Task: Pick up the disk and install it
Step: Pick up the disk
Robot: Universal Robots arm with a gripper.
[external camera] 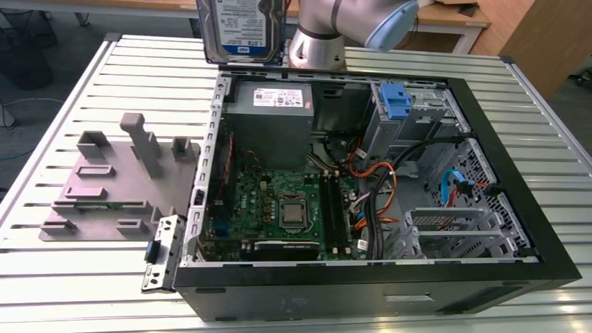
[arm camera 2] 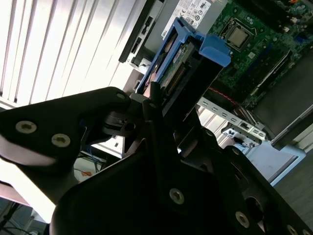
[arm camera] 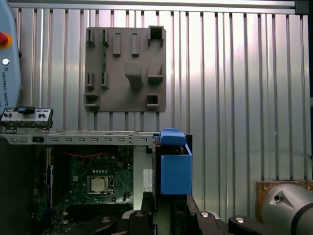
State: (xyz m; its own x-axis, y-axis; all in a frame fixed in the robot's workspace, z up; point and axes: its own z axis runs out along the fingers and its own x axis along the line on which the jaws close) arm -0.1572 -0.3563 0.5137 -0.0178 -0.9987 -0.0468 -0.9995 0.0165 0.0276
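Observation:
The disk, silver with a white-and-blue label, hangs upright in the air above the back corner of the open computer case, on the exterior view's left. In both wrist views my gripper is shut on the disk, with its black fingers clamped on the two sides. The blue side rail points away from the wrist. Below the disk lie the case wall and the motherboard.
Inside the case sit a grey power-supply box, a bare blue bracket in the drive bay, and loose cables. A grey fixture plate lies on the slatted table beside the case. The arm's base stands behind.

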